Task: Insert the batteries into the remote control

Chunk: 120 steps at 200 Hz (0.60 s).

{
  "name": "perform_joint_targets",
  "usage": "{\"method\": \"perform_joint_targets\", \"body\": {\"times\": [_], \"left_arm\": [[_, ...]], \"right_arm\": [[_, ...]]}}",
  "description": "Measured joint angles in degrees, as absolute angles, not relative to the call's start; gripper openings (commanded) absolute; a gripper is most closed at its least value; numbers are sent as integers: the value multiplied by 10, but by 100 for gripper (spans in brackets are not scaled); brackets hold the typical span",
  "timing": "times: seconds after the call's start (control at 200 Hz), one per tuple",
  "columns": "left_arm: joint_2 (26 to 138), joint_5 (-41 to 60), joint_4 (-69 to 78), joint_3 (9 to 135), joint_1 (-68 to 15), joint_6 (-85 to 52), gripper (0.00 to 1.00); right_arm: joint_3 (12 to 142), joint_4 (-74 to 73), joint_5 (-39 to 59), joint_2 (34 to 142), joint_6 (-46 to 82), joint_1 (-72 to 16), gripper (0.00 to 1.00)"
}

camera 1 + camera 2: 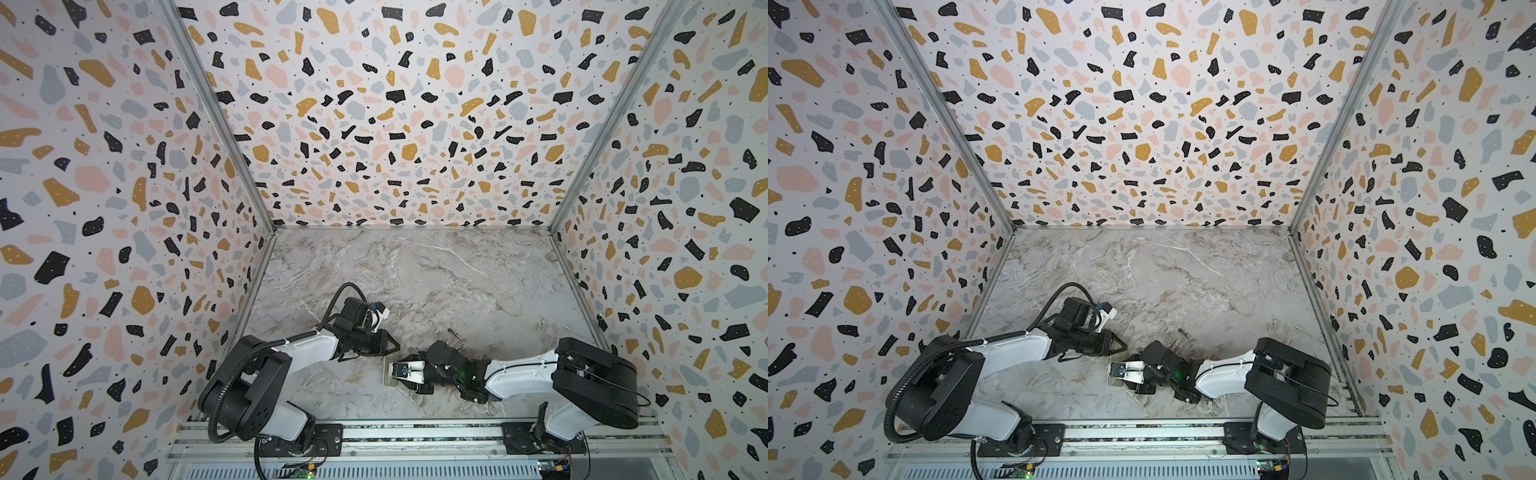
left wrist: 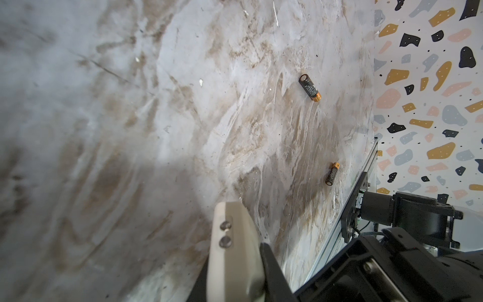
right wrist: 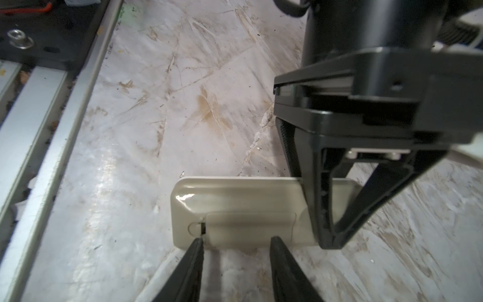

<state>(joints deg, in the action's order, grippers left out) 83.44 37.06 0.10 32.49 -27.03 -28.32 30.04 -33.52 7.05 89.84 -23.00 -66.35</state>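
Note:
The remote control (image 3: 235, 198) is held tilted up on its long side near the table's front, its battery cover (image 3: 251, 226) in place. A sliver of it shows in both top views (image 1: 387, 372) (image 1: 1111, 374). My left gripper (image 3: 313, 209) (image 2: 235, 272) (image 1: 395, 347) is shut on the remote control across its thickness at one end. My right gripper (image 3: 236, 239) is open. Its fingertips (image 3: 198, 241) rest at the remote's near edge, one by the cover's latch notch. Two batteries (image 2: 310, 87) (image 2: 332, 173), dark with orange ends, lie loose on the marble. In both top views only one battery (image 1: 453, 332) (image 1: 1182, 331) shows, behind the right arm.
A metal rail (image 1: 415, 432) carrying both arm bases runs along the table's front edge. Patterned walls (image 1: 124, 249) enclose the left, right and back sides. Bare marble (image 1: 436, 270) stretches behind the arms.

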Motion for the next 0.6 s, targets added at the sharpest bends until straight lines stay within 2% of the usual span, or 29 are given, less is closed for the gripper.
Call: {"method": "perform_joint_targets", "body": {"times": [0.601], "left_arm": [[830,379,12,317,-262,-295,0]], "right_arm": [[305,-361,92,889,-213,-664,49]]}}
